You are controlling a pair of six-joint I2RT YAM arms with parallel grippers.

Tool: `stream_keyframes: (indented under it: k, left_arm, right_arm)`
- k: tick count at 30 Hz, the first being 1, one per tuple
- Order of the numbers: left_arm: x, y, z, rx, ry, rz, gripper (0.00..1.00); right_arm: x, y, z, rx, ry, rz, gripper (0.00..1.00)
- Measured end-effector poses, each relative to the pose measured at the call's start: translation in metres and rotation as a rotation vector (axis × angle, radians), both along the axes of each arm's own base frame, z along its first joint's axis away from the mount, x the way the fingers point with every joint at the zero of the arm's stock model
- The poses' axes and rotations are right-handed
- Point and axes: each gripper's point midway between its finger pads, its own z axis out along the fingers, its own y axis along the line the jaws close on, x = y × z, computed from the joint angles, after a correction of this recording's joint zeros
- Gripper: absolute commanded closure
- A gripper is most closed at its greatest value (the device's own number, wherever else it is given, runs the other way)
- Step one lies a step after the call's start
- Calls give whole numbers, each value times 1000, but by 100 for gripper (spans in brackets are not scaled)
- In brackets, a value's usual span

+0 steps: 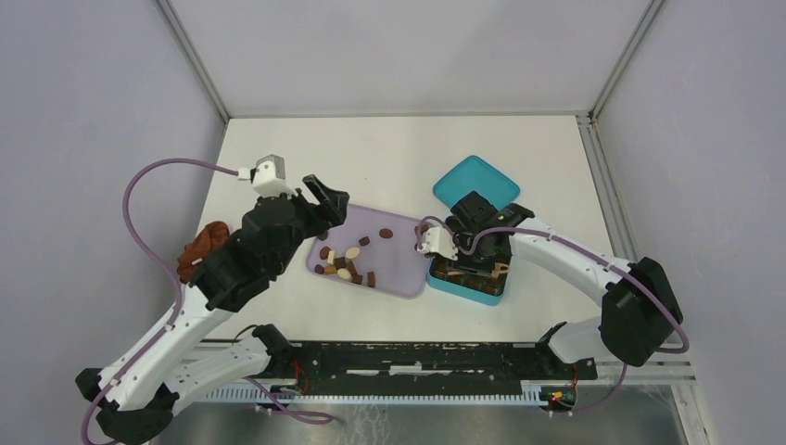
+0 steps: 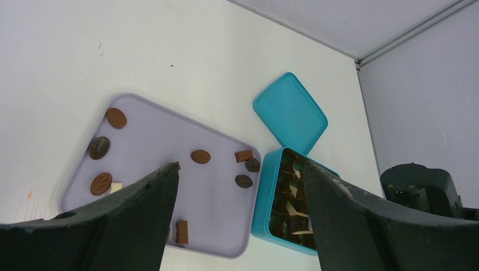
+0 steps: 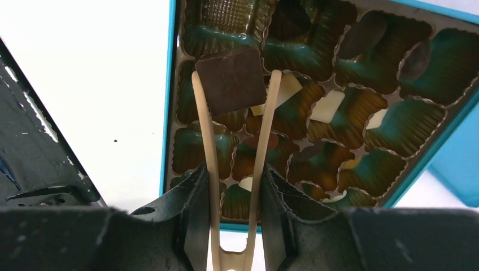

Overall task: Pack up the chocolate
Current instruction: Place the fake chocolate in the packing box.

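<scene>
No legible text, labels, brands or numbers on anything visible.

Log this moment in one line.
right jaws: shut on tongs | tongs: pinching dark square chocolate over teal box | left jaws: open near purple tray

I see the left end effector (image 2: 240, 168) with jaws spread wide, arm extended forward. The right end effector (image 3: 234, 174) clamps tongs (image 3: 207, 132), wrist pitched downward.

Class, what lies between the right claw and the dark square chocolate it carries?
Cream tongs: the right claw squeezes them, and their tips pinch the chocolate. Right wrist view.
</scene>
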Motion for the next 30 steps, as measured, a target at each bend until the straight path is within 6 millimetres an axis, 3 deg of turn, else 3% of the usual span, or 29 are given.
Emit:
stream_keyframes:
  k: [8, 19, 30]
  left_arm:
    - [-3, 3, 5, -16, -16, 0, 14]
    - [-3, 3, 2, -11, -12, 0, 14]
    - [-3, 3, 1, -9, -9, 1, 14]
  right_arm:
    - [-2, 4, -14, -12, 53, 22, 61]
    - [6, 16, -12, 10, 61, 32, 50]
    - [12, 21, -7, 23, 52, 34, 56]
